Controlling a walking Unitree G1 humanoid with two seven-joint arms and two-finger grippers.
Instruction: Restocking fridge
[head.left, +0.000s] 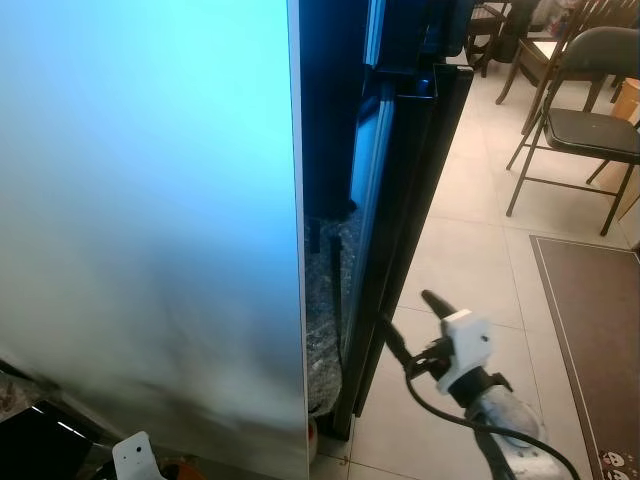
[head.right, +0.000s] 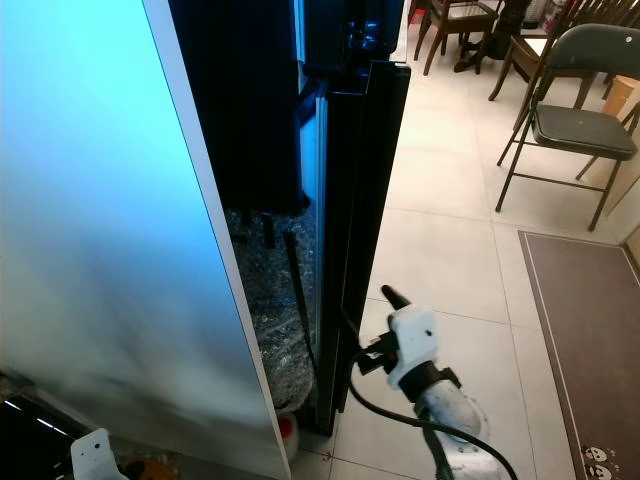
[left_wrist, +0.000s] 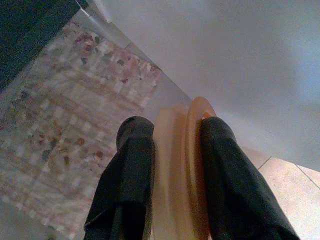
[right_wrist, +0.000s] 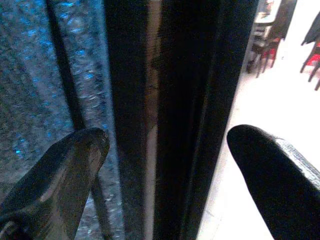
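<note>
Fingers of the right gripper (right_wrist: 165, 150) are spread on either side of the black fridge door (head.right: 350, 200) edge, well above the tiled floor (head.right: 450, 250). A pale orange container (left_wrist: 180, 170) is pinched by the left gripper (left_wrist: 172, 165). No legible writing is seen.

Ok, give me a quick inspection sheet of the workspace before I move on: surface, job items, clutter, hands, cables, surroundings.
Surface: pale tiled floor; no worktop seen.
Job's things: dark fridge door, edge-on; pale panel close on the robot's left; an orange round-rimmed item, kind unclear.
Clutter: bubble wrap in the gap behind the door.
Hands: left hand shut on the orange item; right hand open, fingers straddling the door edge.
Cables: black cable looping along the right arm.
Surroundings: folding chair, wooden chairs behind it, brown mat.
</note>
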